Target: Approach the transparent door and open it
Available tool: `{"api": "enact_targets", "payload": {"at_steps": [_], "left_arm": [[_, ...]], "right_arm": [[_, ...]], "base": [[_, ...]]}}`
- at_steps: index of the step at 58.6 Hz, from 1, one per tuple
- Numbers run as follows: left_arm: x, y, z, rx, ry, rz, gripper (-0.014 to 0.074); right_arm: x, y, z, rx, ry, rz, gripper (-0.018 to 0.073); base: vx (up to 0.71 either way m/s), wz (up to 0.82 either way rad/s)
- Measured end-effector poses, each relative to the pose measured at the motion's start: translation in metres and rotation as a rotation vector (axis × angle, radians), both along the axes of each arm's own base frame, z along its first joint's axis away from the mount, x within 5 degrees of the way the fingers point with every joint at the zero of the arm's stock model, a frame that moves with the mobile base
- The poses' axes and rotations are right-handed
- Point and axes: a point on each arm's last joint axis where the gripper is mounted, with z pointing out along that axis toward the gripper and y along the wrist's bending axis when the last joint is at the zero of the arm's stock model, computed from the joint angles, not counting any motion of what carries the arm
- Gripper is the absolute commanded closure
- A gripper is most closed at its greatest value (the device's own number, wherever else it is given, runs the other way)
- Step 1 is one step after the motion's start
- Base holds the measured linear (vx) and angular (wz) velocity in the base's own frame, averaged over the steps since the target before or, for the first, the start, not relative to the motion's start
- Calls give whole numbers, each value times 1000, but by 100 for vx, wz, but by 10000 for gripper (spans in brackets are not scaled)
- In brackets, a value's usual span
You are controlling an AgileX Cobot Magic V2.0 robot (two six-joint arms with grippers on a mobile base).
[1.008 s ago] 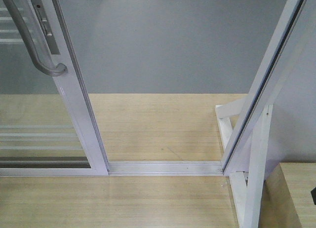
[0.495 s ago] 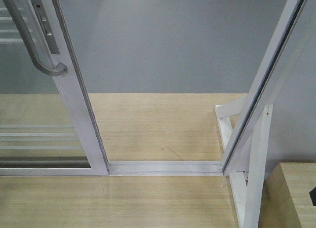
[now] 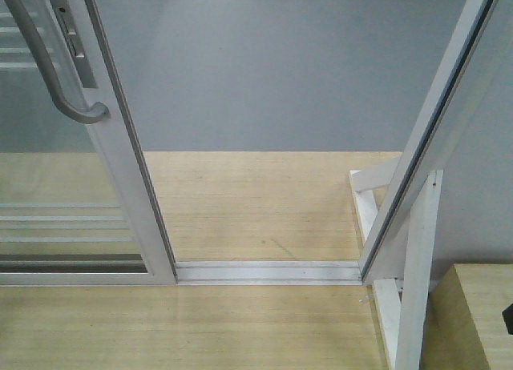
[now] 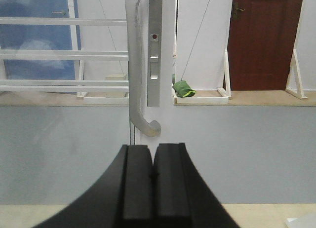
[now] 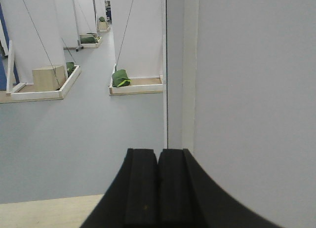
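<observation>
Wrist views alone show left gripper [image 4: 153,174] and right gripper [image 5: 158,181] closed (empty), facing transparent door [image 4: 148,65].

A wide open gap lies between the glass door [image 3: 76,218] slid to the left and the white frame post [image 3: 437,122] on the right, with only the low floor track [image 3: 268,271] crossing it and a white brace [image 3: 405,282] beside the post.

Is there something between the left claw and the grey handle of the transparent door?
Nothing visible is. In the left wrist view, the left claw is shut, and the curved grey handle of the transparent door hangs straight ahead above it. Only open space lies between them.
</observation>
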Motion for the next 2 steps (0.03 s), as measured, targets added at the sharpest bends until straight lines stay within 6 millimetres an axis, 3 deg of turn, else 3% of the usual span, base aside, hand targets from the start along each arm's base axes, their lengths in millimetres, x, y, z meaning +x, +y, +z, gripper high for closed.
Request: {"api": "enact_targets", "payload": {"at_steps": [2], "left_arm": [[0,0,0,0,0,0,603]], "right_arm": [[0,0,0,0,0,0,566]], "base": [[0,0]]}}
